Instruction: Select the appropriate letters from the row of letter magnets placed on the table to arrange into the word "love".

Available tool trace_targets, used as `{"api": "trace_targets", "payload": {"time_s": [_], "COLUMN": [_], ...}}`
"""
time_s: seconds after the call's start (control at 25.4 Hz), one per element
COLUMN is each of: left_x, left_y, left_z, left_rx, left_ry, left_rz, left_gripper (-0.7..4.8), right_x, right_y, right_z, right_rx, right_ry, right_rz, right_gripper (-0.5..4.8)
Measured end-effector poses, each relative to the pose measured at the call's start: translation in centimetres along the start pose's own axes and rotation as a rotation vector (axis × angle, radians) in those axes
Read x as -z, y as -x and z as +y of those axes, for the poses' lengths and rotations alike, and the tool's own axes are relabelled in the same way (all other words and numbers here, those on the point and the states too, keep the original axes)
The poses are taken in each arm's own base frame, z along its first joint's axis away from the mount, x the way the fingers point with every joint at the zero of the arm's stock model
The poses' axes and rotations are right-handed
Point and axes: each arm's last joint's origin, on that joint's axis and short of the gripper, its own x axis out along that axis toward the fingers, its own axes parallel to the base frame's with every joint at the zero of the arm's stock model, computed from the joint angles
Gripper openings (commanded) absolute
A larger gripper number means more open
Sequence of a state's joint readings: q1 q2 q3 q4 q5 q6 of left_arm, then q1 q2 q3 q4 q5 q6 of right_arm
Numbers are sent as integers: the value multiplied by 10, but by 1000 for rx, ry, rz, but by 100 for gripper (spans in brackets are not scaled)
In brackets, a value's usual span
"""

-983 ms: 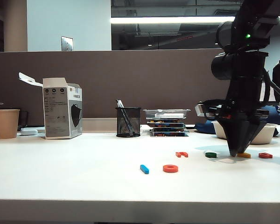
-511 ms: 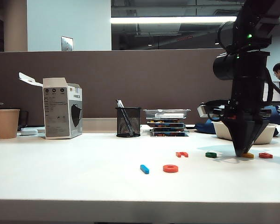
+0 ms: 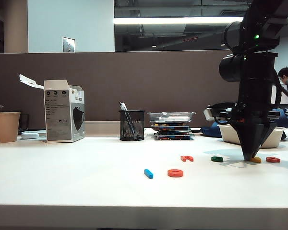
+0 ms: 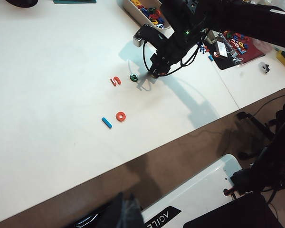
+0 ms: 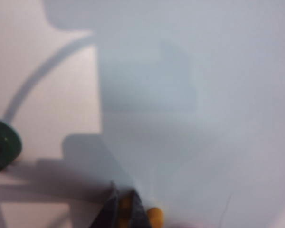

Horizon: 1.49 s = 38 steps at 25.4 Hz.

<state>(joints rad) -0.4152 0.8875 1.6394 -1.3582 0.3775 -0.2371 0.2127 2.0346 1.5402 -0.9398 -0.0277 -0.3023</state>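
On the table (image 3: 86, 187), in the exterior view, the blue straight bar (image 3: 148, 173) and the orange-red ring (image 3: 175, 173) lie side by side near the front, just where they lay a second ago. Behind them runs the row: an orange-red letter (image 3: 186, 158), then the dark green e (image 3: 217, 159), which has not moved either. Next comes the right gripper (image 3: 251, 157), pointing straight down with its tips on the tabletop; it has shifted a little to the right since the earlier frame and its fingers have drawn together on the yellow V (image 3: 255, 160), whose end pokes out beside the tips (the right wrist view shows yellow pinched between the dark fingertips (image 5: 124, 208), with the green e (image 5: 2, 146) off to one side). The last orange-red letter (image 3: 273, 159) lies furthest right, untouched. The left gripper appears only in the left wrist view, with its jaws shut on nothing.
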Motion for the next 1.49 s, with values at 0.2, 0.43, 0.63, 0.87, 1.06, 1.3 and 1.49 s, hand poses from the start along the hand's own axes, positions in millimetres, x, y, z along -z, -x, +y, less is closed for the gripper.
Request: {"api": "trace_targets", "payload": {"time_s": [0.2,0.43,0.63,0.87,1.06,1.3,1.49], "left_x": [0,0,0,0,0,0,0], "left_y": [0,0,0,0,0,0,0], "left_z": [0,0,0,0,0,0,0], "left_rx": [0,0,0,0,0,0,0], "left_ry": [0,0,0,0,0,0,0], "left_rz": [0,0,0,0,0,0,0], "left_gripper": [-5,-5,-5,-5,-5,-5,-5], "right_x": [0,0,-1,7,6,-2,-7], "right_y": [0,0,-1,0,0,-2,-2], "right_z": [0,2,4,10,27,62,96], "right_rx": [-2,-47,-88,-126,-143,-181,-189], "right_ry": [-60,-124,-192,-223,-203,-179,-160], "right_rz": [-1,-9,-10,81,118,112,115], "right_gripper": [-6,-6,-6,-6,-6,-6,-6]}}
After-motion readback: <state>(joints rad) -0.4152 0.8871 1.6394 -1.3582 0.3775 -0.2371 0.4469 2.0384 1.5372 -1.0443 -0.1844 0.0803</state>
